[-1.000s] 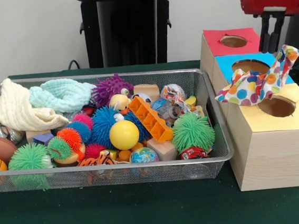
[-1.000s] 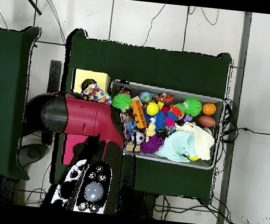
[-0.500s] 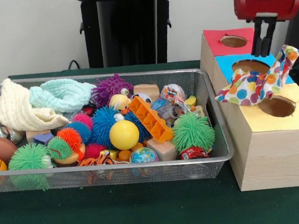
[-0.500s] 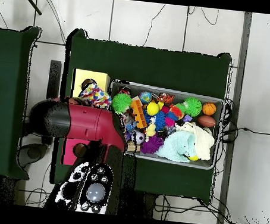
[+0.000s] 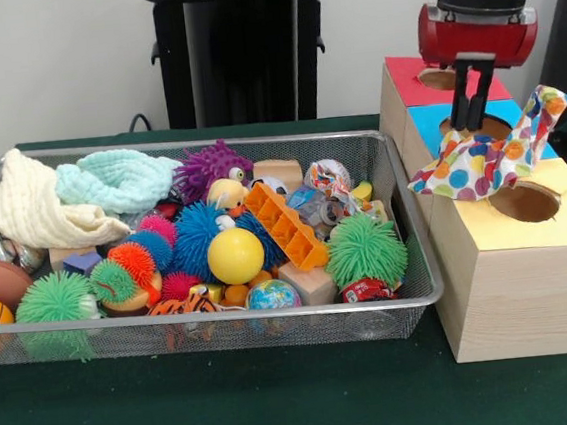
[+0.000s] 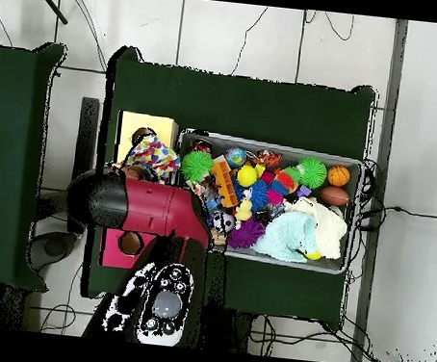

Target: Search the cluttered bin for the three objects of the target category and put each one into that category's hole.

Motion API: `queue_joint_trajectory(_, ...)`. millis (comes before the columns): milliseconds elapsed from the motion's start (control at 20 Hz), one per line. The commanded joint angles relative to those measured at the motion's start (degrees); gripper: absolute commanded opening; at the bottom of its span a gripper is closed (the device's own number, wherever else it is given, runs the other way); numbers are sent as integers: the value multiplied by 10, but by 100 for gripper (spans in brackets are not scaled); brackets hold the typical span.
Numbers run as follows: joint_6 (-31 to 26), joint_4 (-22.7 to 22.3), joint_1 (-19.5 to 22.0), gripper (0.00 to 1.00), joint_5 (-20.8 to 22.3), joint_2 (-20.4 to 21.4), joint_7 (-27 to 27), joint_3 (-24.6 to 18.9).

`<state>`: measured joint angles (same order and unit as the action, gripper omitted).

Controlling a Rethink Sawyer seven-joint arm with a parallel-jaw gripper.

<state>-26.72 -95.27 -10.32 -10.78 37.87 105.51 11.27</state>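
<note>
Polka-dot cloth (image 5: 481,158) lies draped over the box (image 5: 516,280), half across the blue hole (image 5: 478,125) and yellow hole (image 5: 525,202), just below the fingers (image 5: 471,104), which hang nearly closed and empty. It looks light, limp and snag-prone; pinching a bunched fold near its middle seems best.

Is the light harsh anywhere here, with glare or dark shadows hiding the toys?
Front view: light is soft and even; the silver wire mesh bin shows only a faint sheen, and the smooth yellow ball a small highlight. Overhead view: the red and black arm covers part of the wooden boxes; the toys stay evenly lit.
</note>
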Motion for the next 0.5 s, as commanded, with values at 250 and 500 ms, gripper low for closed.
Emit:
queue_joint_trajectory(250,9,-76,11,0,-20,-15,100,-64)
queue_joint_trajectory(500,-15,-79,9,0,-33,-6,106,-67)
